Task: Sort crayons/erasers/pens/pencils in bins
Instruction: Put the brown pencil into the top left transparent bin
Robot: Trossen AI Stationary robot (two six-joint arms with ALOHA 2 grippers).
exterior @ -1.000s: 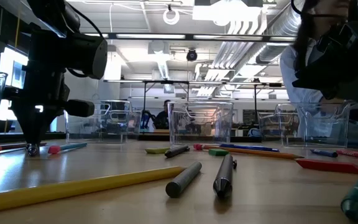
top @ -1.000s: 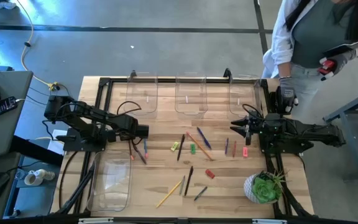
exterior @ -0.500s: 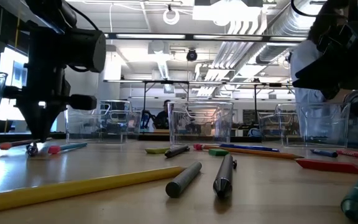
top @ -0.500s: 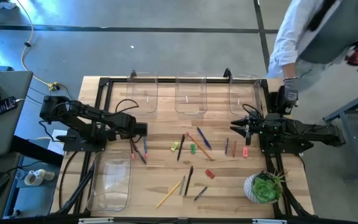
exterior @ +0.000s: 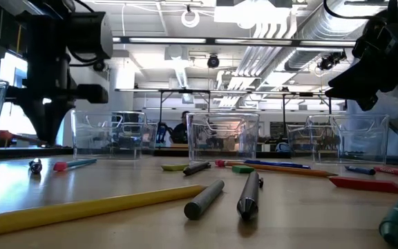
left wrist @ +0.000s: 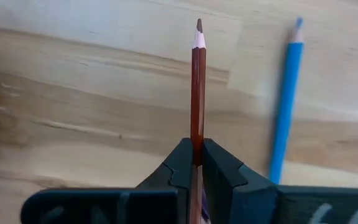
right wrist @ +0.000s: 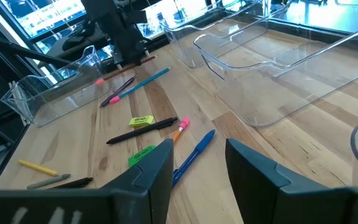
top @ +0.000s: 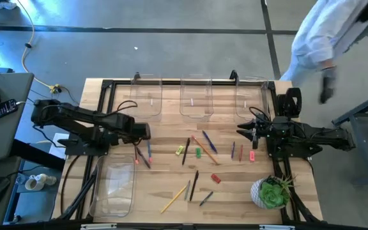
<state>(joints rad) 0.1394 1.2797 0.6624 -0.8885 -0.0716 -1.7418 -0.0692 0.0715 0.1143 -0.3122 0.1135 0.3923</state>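
My left gripper (exterior: pixel 47 140) hangs above the table's left part, shut on a red-brown pencil (left wrist: pixel 197 93) whose sharpened tip (left wrist: pixel 199 26) points away from the fingers. A blue pencil (left wrist: pixel 284 106) lies on the wood beside it, next to a dark pen (top: pixel 144 158). My right gripper (right wrist: pixel 197 162) is open and empty above the table's right part (top: pixel 241 132). Erasers, yellow (top: pixel 180 151), green (top: pixel 198 153) and red (top: pixel 216 178), lie mid-table among pens and pencils. Three clear bins (top: pixel 195 96) stand along the far edge, and a longer one (top: pixel 115 185) stands near left. My left gripper pinches the red-brown pencil's shaft (left wrist: pixel 197 146) between its two fingers, well back from the sharpened tip. The fingers come from above, pointing down, and lie across the pencil. The pencil is level and lifted clear of the table (exterior: pixel 9 136).
A potted plant (top: pixel 270 191) stands at the near right corner. A yellow pencil (exterior: pixel 88 205) and two dark sticks (exterior: pixel 206 198) lie near the front. A person in white (top: pixel 337 32) stands beyond the far right corner.
My left gripper has risen from the tabletop, still shut on the red-brown pencil, and has shifted slightly toward the table's left edge. The pencil, which lay at table level, is now lifted clear and level. The person at the far right has moved farther away.
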